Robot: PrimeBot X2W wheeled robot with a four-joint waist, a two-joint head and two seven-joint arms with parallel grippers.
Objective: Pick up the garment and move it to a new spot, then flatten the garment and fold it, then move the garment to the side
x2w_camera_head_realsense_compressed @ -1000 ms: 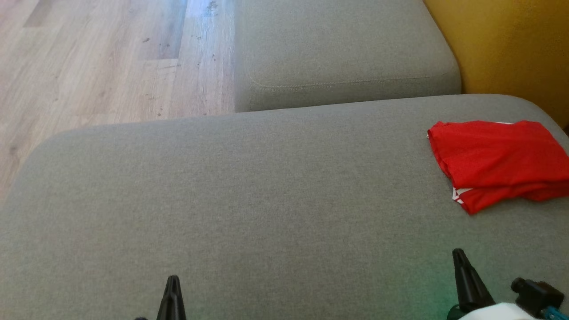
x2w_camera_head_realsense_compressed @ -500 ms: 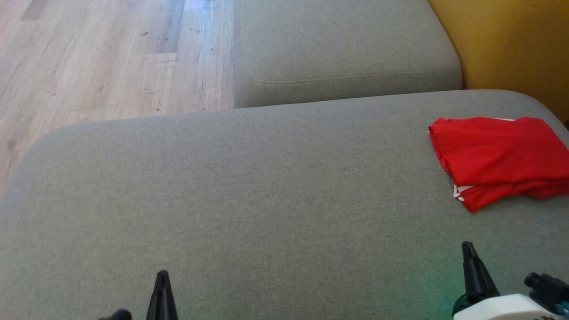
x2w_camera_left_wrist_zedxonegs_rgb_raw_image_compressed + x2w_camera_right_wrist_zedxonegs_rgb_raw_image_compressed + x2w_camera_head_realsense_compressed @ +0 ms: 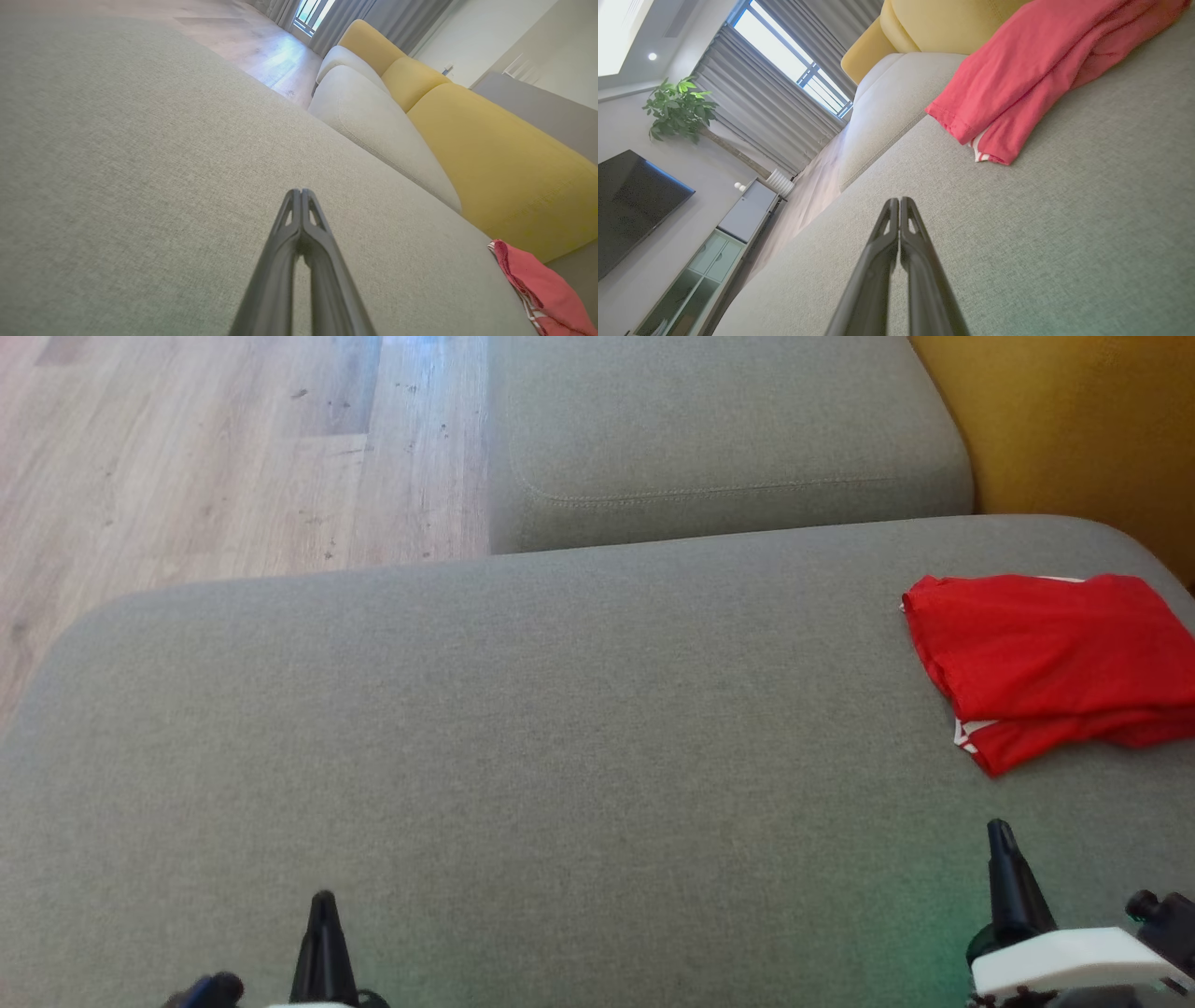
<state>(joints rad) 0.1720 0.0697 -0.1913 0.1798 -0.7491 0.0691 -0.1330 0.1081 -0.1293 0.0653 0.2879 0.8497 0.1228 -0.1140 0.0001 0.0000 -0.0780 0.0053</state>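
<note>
Garment, red and folded into a rough rectangle, lies on the far right part of the grey seat cushion, close to its right edge and near the yellow backrest. A bit of white trim shows at its near left corner, where the layers overlap. The left gripper sits low at the near left over bare cushion, its two dark fingers pressed together to a single point, holding nothing. The right gripper is at the near right, likewise closed tight and empty. It is near the garment's near edge but apart from it, with bare fabric between. A second cushion, also grey, lies beyond the first on the far side, and wooden floor shows at the far left. From the right wrist, curtains, a plant and a dark television appear across the room.
</note>
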